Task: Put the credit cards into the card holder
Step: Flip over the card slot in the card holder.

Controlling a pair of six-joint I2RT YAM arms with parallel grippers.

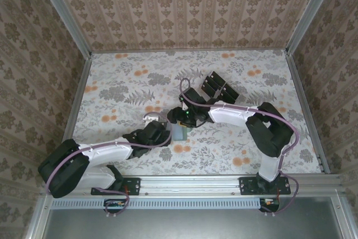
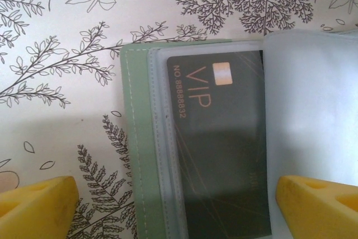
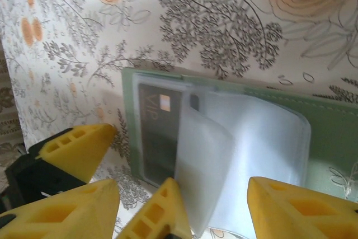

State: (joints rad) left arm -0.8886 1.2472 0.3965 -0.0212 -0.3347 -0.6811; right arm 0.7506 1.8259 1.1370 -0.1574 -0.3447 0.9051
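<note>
Green card holder [image 2: 134, 138], left edge beside open floral tabletop [image 2: 56, 127].

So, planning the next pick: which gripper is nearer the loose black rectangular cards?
Right. The right gripper hovers near-left of those cards; the left gripper is farther left, at the sage-green wallet's other side.

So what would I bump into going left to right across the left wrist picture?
First the flowery table → green wallet → black card → clear plastic page.
</note>
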